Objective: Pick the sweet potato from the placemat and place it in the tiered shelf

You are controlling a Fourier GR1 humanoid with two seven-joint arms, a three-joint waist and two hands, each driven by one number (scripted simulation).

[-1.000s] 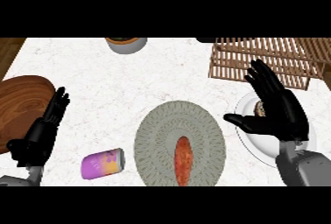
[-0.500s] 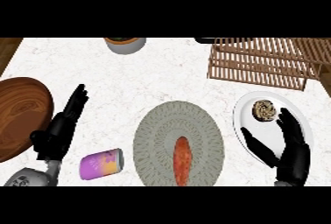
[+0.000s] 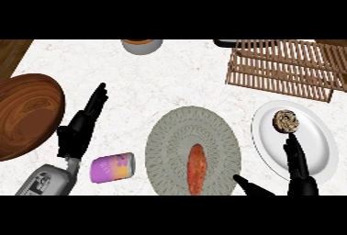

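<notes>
An orange sweet potato lies lengthwise on the round grey placemat near the counter's front. The wooden slatted tiered shelf stands at the back right. My right hand is low at the right, open, fingers pointing up over a white plate and its thumb reaching toward the placemat's lower right edge; it touches nothing. My left hand is open at the left, fingers straight and angled up, between the wooden bowl and the placemat.
A large brown wooden bowl sits at the left. A purple can lies on its side left of the placemat. The white plate holds a round pastry. A grey cup stands at the back.
My right hand has dropped from beside the shelf down toward the front edge, over the plate. My left hand has shifted slightly right and up. The sweet potato has not moved.
</notes>
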